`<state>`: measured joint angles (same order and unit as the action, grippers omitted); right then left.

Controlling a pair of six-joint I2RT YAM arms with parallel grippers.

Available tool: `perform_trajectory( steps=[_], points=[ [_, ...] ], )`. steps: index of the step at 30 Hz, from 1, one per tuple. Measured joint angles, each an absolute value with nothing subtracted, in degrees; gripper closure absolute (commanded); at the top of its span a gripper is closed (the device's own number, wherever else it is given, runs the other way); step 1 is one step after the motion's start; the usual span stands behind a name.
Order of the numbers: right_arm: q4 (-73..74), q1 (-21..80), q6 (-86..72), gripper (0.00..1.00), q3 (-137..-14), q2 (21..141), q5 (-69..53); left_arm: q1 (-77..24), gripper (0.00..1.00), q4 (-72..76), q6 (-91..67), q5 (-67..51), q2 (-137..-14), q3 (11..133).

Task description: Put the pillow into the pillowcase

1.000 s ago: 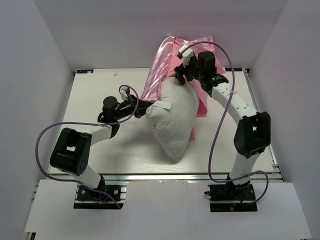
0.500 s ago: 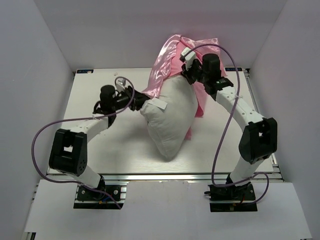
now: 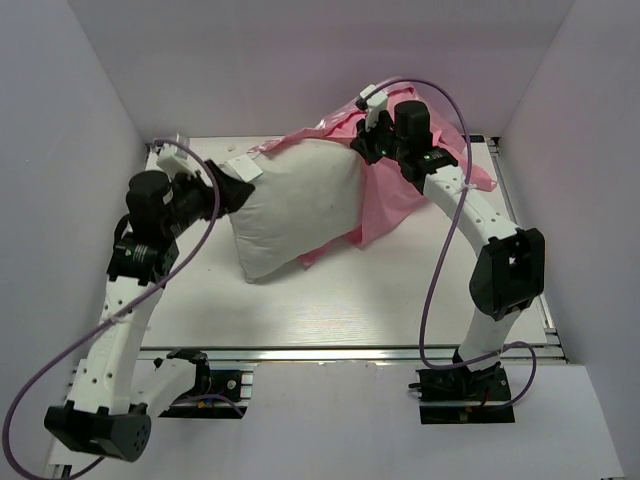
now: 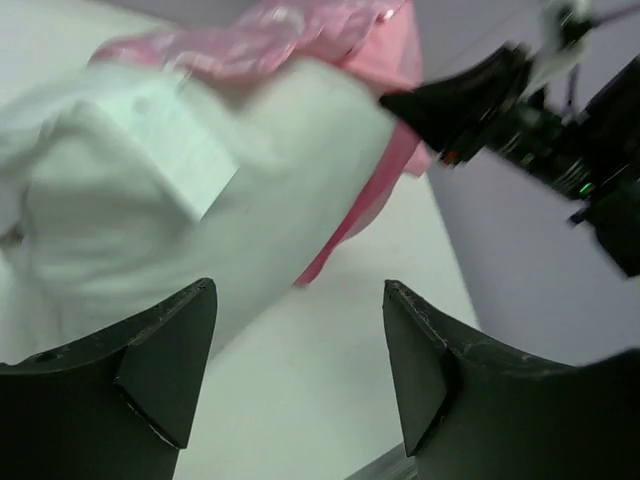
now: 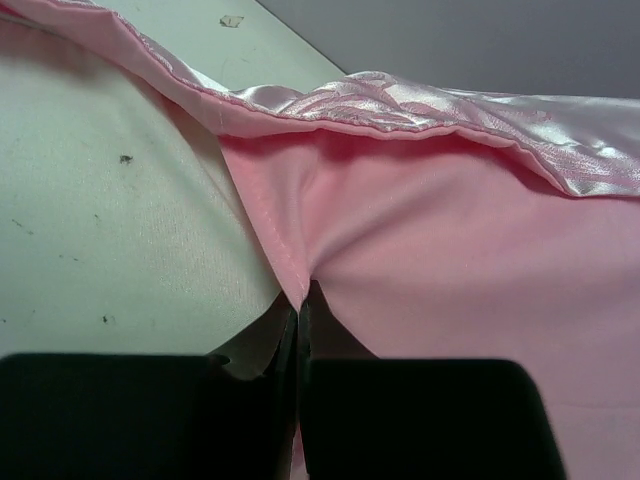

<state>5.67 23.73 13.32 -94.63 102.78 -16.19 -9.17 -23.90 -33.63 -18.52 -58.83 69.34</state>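
- The left gripper [image 3: 222,188] hangs above the table's left side, its fingers spread wide and holding nothing, right at the pillow's left corner.
- The white pillow [image 3: 295,205] lies slanted on the table [image 3: 350,300], left of centre.
- The pink pillowcase [image 3: 400,195] drapes behind and under the pillow's right end.
- The right gripper [image 3: 365,148] has its fingers pressed together, pinching the pillowcase's hem.

I see the pillow [image 3: 300,205] as white with a few small dark specks and a white tag [image 3: 245,168]. The pillowcase [image 3: 388,203] is pink: glossy with a faint embossed pattern on one face, matte pink on the other. The table [image 3: 400,300] is white and the cables [image 3: 423,315] are purple.
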Motion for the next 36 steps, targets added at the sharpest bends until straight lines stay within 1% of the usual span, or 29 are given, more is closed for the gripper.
perform_trajectory(
  steps=[2,3,4,9,10,13,16,20,22,24,25,26,27,28,29,32,36],
  points=[
    [6.0,23.7,12.6,1.00,-94.7,102.9,-16.2,-9.3,0.23,-26.0,-31.4,-17.5,-55.0,64.4],
    [6.0,23.7,12.3,1.00,-94.8,102.9,-16.2,-9.3,0.18,-26.6,-30.3,-16.4,-53.8,61.6],
    [6.0,23.7,12.2,1.00,-94.9,102.9,-16.2,-9.3,0.18,-27.2,-29.6,-15.5,-53.5,59.5],
    [6.0,23.7,12.0,1.00,-94.4,102.4,-16.2,-9.3,0.16,-28.4,-26.0,-9.9,-56.8,52.5],
    [5.9,23.7,12.1,1.00,-93.8,101.9,-16.2,-9.3,0.05,-28.3,-25.3,-9.0,-57.6,52.2],
    [6.2,23.6,12.0,1.00,-92.3,100.4,-16.1,-9.3,0.02,-26.4,-22.9,-7.5,-58.5,52.2],
    [6.6,23.6,11.9,1.00,-92.0,99.5,-16.2,-9.3,0.02,-22.3,-20.7,-8.4,-59.4,52.2],
    [7.3,23.6,11.3,1.00,-92.0,99.5,-16.5,-9.3,0.02,-11.7,-19.7,-14.7,-64.1,50.7],
    [7.6,23.7,11.1,1.00,-92.0,99.5,-16.7,-9.4,0.05,-6.0,-19.9,-17.4,-67.6,49.2],
    [7.9,23.8,11.1,1.00,-92.0,99.5,-16.7,-9.4,0.22,-0.7,-20.5,-19.2,-71.8,48.4],
    [8.3,24.0,11.1,1.00,-92.0,99.5,-16.6,-9.4,0.44,2.3,-20.9,-20.2,-74.0,48.2],
    [8.8,24.3,11.1,1.00,-92.1,99.5,-16.4,-9.3,0.58,5.2,-21.7,-21.1,-76.1,48.2],
    [9.5,24.9,11.1,1.00,-92.2,99.5,-15.9,-9.4,0.69,8.2,-22.3,-22.0,-78.1,48.2],
    [10.5,25.7,11.1,1.00,-92.7,99.5,-15.2,-9.5,0.76,11.4,-23.1,-22.7,-80.4,48.3],
    [11.8,26.8,11.1,1.00,-93.6,99.7,-14.6,-9.8,0.87,13.9,-23.6,-23.0,-82.5,48.4],
    [16.5,30.9,10.9,1.00,-98.2,100.4,-13.5,-12.2,0.95,18.5,-24.4,-22.2,-86.8,49.9],
    [22.9,36.5,10.5,1.00,-107.2,103.0,-13.0,-16.8,0.97,21.3,-24.5,-21.6,-87.9,52.7]
  ],
)
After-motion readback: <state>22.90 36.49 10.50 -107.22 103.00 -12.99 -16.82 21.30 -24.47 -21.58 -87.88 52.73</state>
